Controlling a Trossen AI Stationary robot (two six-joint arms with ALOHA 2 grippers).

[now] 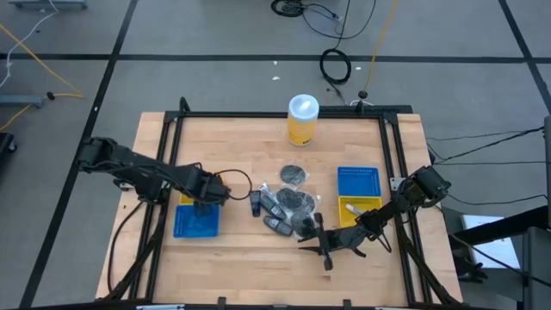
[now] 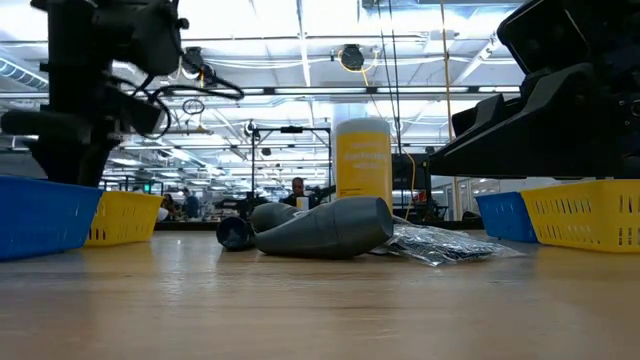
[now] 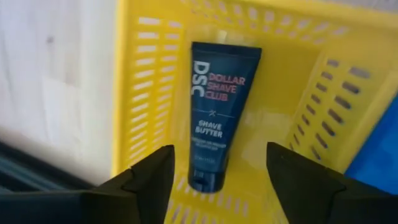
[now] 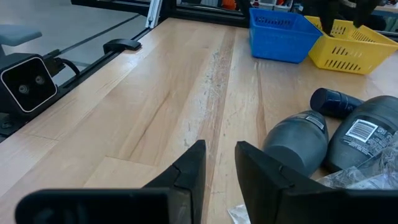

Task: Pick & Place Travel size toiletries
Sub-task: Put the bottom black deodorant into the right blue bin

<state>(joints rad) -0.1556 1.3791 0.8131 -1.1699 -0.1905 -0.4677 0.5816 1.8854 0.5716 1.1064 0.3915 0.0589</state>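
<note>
A dark blue tube (image 3: 214, 118) lies flat on the floor of the left yellow tray (image 3: 298, 81). My left gripper (image 1: 204, 191) hangs open just above it, one finger on either side, touching nothing. Most other toiletries lie in a pile (image 1: 288, 211) at the table's middle: grey bottles (image 4: 297, 140), a dark tube (image 4: 336, 101), clear sachets (image 2: 445, 243) and flat round discs (image 1: 294, 176). My right gripper (image 4: 221, 165) is low over the bare wood near the front edge, beside the pile, fingers a narrow gap apart and empty.
A blue tray (image 1: 196, 222) stands next to the left yellow tray. A blue tray (image 1: 358, 181) and a yellow tray (image 1: 357, 211) stand at the right. A tall yellow canister (image 1: 303, 119) stands at the far middle. A black frame (image 1: 275, 114) rims the table.
</note>
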